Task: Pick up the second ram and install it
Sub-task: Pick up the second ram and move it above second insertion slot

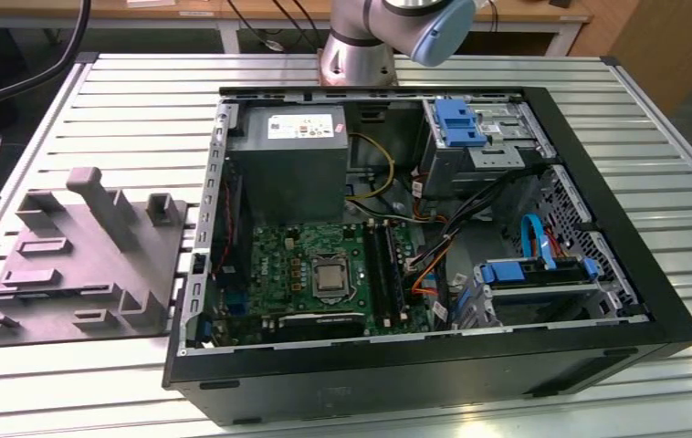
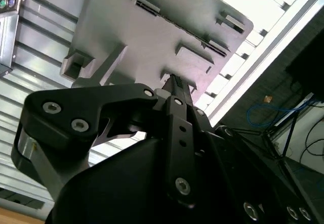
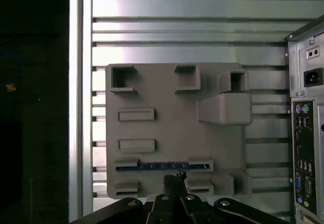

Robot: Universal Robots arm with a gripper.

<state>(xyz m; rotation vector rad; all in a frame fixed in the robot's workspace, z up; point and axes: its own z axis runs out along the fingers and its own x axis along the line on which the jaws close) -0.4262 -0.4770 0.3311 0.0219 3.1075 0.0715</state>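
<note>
— Where's the memory stick (image 3: 162, 166)?

— In the first wrist view it stands on its long edge in a narrow slot of the grey tray (image 3: 172, 127), a thin blue-green line between two raised blocks. Nothing is touching it.

— And the claw (image 3: 174, 179)?

— Clenched, with nothing in it. Its dark tips meet in one lump over the tray, just beside the middle of the stick (how high above it, I cannot tell). The second wrist view shows the claw (image 2: 174, 84) from behind, pointing at that same tray (image 2: 152, 36).

— Where does the tray lie?

— In the exterior view, the tray (image 1: 78, 265) is flat on the slatted metal table (image 1: 139, 100), beside the open computer case (image 1: 444, 365) on the exterior view's left. The green board (image 1: 285, 265) lies inside the case.
</note>
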